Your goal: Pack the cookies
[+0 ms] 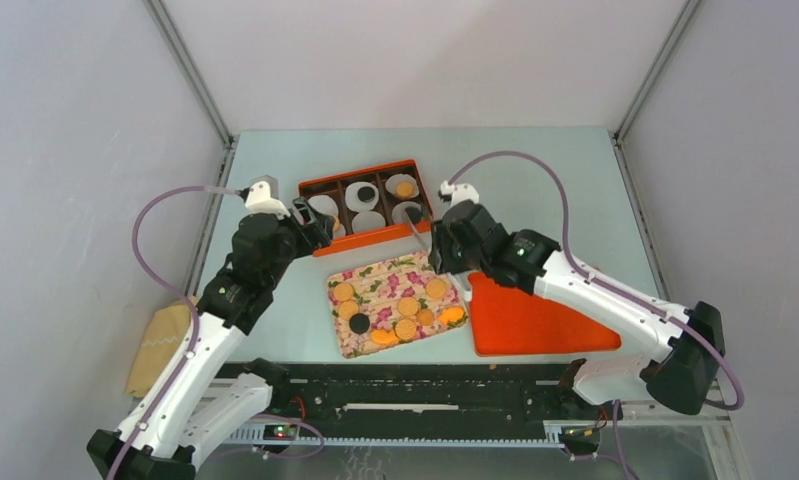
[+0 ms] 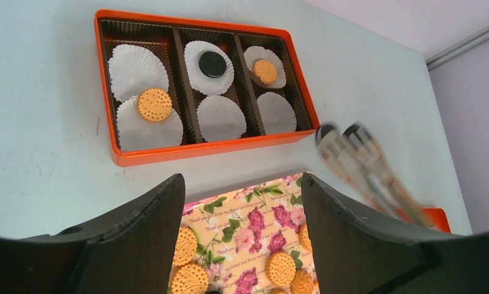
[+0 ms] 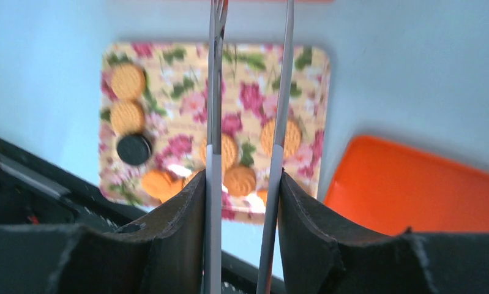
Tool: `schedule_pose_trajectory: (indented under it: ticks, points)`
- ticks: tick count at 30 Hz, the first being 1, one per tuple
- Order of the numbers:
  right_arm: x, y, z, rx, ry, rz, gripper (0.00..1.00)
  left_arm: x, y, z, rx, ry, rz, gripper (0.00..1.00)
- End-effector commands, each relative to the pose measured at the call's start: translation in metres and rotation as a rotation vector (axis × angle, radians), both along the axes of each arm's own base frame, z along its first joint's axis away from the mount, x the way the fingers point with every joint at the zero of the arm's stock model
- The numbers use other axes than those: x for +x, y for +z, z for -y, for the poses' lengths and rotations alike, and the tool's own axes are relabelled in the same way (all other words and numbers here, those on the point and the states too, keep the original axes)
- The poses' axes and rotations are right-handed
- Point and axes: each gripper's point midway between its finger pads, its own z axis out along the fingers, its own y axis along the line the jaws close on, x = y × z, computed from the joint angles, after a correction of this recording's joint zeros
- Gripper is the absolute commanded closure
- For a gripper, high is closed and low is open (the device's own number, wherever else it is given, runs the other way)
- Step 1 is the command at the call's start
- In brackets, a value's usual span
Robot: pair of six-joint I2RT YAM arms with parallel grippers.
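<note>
Silver metal tongs [image 3: 212, 92] are being clamped by the right gripper [image 3: 242, 177]; at nine o'clock, the empty left gripper [image 2: 242, 180] is being held wide.

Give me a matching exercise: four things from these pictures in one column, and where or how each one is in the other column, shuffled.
1 dark boxed cookie
2 tongs
3 orange lid
4 left fingers

A held between the right fingers
B open, empty
C middle compartment of the box
D lying right of the floral tray

Pairs: 1-C, 2-A, 3-D, 4-B
</note>
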Motion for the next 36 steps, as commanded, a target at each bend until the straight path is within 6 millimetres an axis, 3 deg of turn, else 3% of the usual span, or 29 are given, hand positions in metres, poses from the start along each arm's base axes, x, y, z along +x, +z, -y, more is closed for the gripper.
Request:
schedule_pose_trajectory:
  ticks: [1,5,10,21,32,34,36]
  points:
    - [0.045,0.04,-0.013,0.068,-0.003,0.111,0.82,0.007,0.014,-0.002,0.013,0.017,0.03,0.26]
    - [0.073,0.025,-0.024,0.055,0.012,0.092,0.83,0.01,0.011,-0.004,0.033,0.029,0.022,0.26]
    - [0.091,-0.001,-0.033,0.043,0.017,0.051,0.83,0.012,0.008,-0.007,0.053,0.039,0.017,0.26]
    - [0.097,-0.032,-0.03,-0.017,0.005,0.005,0.83,0.015,0.004,-0.006,0.058,0.04,0.007,0.26]
    - [0.108,-0.039,-0.015,-0.057,-0.047,0.005,0.83,0.014,0.003,-0.005,0.056,0.033,0.011,0.25]
    - [0.104,-0.038,-0.013,-0.063,-0.043,-0.001,0.81,0.014,0.003,-0.006,0.056,0.035,0.011,0.25]
    - [0.101,-0.037,-0.012,-0.066,-0.041,-0.008,0.68,0.013,0.003,-0.005,0.053,0.034,0.011,0.25]
